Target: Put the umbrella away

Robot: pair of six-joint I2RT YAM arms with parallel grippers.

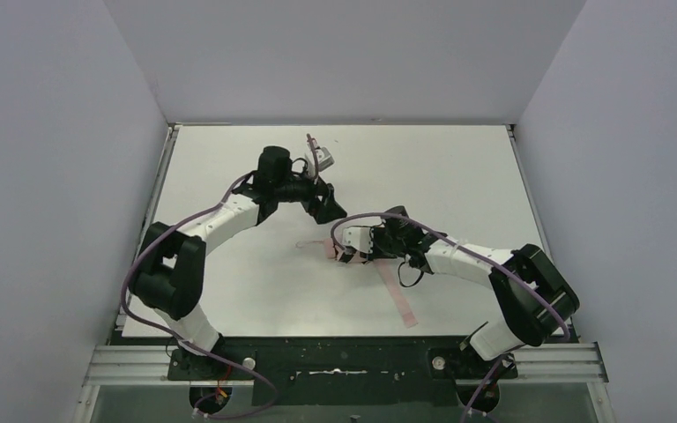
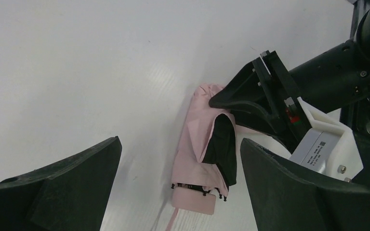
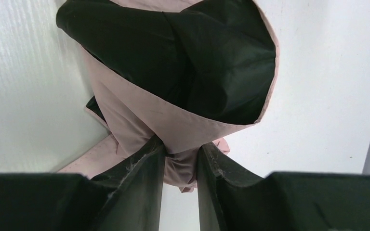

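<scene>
Umbrella (image 2: 200, 159) collapsed | right end effector (image 3: 180, 149) pinching its pink fabric | left end effector (image 2: 180, 142) spread above it | sticker (image 2: 318, 147) unreadable

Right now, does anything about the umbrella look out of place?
The umbrella gapes open, showing black lining, where the right gripper pinches it; its pink strap trails loose on the table.

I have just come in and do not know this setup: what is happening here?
Two robot arms are working on a folded pink umbrella that lies on the white table. The right gripper is shut on a fold of its fabric. The left gripper hovers above the umbrella, open and holding nothing.
</scene>
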